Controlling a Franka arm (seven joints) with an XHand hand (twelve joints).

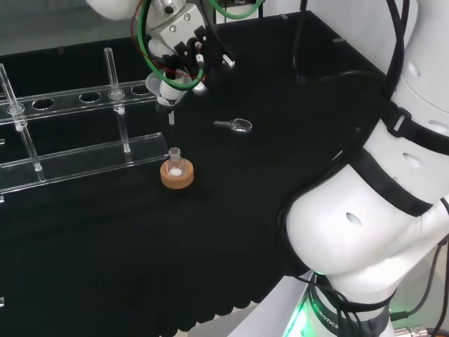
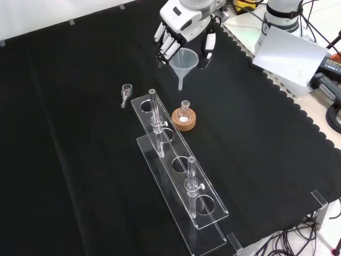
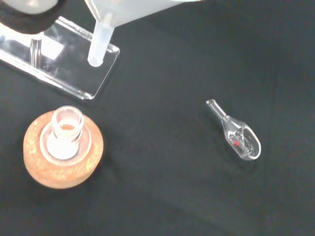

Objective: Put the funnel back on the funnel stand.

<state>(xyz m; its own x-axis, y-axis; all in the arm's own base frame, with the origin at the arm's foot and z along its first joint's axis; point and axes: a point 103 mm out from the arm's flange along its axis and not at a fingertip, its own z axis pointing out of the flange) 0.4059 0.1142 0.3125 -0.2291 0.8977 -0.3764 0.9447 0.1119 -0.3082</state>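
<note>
One funnel (image 2: 184,60), apparently hand-held (image 2: 184,21), one stand (image 2: 178,165)

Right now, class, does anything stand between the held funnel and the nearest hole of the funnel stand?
Nothing visible does. The hand holds the funnel in the air, beyond the stand's end; the flask sits off to the side.

- Funnel (image 2: 184,60): translucent white plastic, upright with its spout pointing down, held in the hand (image 2: 181,26) by its rim, off the desk.
- Funnel stand (image 2: 178,165): clear acrylic rack (round holes in its top rail), upright, below the hand and nearer the camera in the front view.
</note>
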